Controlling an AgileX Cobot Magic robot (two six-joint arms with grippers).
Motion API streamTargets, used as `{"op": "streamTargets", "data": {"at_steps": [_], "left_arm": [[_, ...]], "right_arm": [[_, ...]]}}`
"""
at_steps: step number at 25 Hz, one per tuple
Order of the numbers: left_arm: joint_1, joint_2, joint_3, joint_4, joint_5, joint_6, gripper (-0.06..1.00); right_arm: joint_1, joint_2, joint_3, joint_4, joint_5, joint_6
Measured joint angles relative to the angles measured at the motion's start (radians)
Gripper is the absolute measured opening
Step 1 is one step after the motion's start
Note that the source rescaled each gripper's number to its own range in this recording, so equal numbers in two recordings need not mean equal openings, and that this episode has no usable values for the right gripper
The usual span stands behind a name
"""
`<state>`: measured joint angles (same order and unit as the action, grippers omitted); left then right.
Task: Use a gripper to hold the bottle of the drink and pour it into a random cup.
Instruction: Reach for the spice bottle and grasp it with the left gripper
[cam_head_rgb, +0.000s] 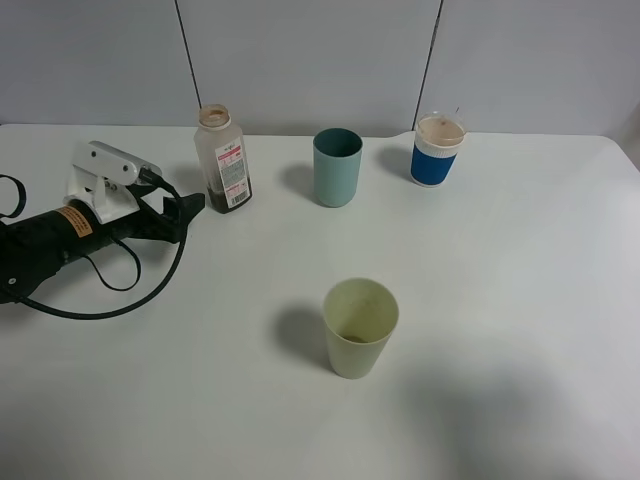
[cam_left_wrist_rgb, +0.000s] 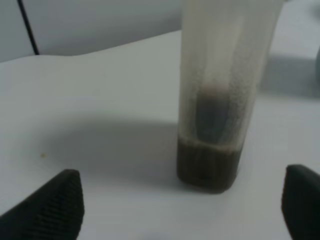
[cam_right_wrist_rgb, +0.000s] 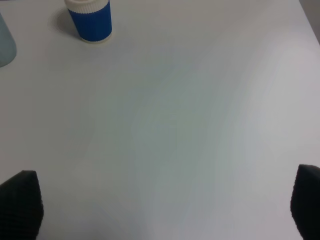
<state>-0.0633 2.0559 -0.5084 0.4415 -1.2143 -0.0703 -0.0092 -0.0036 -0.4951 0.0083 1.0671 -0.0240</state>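
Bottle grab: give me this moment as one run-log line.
phase: pre-grasp | left gripper: open, short of bottle | bottle: upright, ungrasped | teal cup: upright | right gripper: open

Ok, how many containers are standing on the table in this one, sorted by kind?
Cups: 3 (teal cup, pale green cup, blue-and-white cup)
Bottles: 1 (bottle, uncapped, a little dark liquid at the bottom)
Total: 4

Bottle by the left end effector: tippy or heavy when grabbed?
Probably light: the bottle holds only a shallow dark layer. Tall and narrow, so likely tips if nudged high. No cap, so tilting may spill.
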Motion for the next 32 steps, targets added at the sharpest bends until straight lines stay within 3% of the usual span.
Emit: {"op": "streamTargets", "data": {"at_steps": [14,32], "left_arm": [[-0.014,0.088,-0.149,0.105,0.000,-0.096,0.82],[-0.133,0.214,-0.338,0.095,0.001,-0.127,0.82]], "right_arm": [[0.000,0.000,0.000,0.000,0.000,0.000],[0.000,0.000,0.000,0.000,0.000,0.000]]}}
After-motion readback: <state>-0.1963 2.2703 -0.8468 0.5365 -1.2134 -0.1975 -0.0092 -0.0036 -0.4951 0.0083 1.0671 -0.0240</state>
